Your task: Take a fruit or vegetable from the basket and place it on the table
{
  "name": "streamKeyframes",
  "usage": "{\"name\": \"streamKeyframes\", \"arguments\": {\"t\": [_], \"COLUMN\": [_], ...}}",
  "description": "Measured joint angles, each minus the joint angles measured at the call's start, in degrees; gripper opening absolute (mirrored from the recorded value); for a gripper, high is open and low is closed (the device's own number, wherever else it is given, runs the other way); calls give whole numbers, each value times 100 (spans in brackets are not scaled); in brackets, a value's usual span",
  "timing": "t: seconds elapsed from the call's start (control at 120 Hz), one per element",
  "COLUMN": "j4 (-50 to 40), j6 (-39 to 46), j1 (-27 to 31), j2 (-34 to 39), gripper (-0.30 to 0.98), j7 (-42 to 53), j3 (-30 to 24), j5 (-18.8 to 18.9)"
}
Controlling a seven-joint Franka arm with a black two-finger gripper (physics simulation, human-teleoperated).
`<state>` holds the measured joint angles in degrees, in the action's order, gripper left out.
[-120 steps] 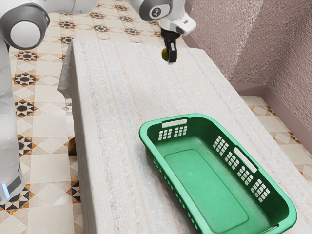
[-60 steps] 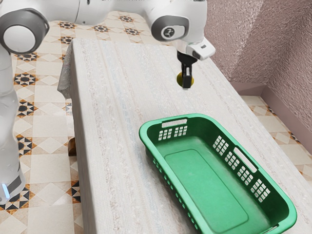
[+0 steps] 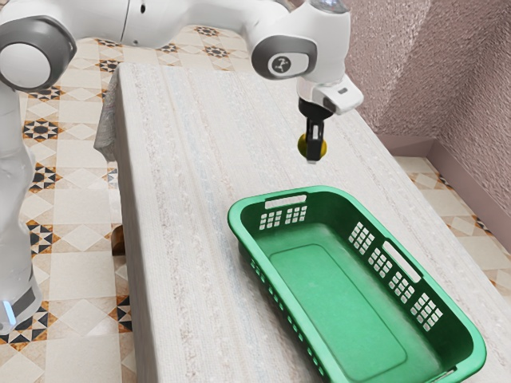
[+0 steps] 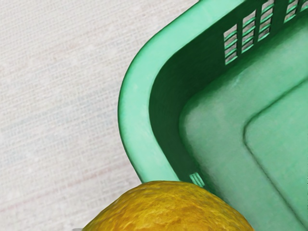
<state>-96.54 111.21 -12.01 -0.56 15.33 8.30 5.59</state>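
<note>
We can read no words, labels, brand names or numbers. The one sign we find is a small pale emblem (image 3: 279,64) on the dark grey round cover (image 3: 306,53) of an arm joint (image 3: 330,49), at the far side of the scene, a little toward the exterior view's right. We see short, pale, angled strokes in it, but they are too small for us to tell as letters or as a named logo.
</note>
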Motion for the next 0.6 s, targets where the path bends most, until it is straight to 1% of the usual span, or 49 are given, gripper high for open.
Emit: {"name": "streamKeyframes", "arguments": {"t": [0.275,0.6], "j4": [1,-6], "j6": [-2,-3], "j1": [199,778], "j2": [0,1], "gripper": [31,31], "j7": [-37,-65], "j3": [-1,0], "j5": [0,-4]}}
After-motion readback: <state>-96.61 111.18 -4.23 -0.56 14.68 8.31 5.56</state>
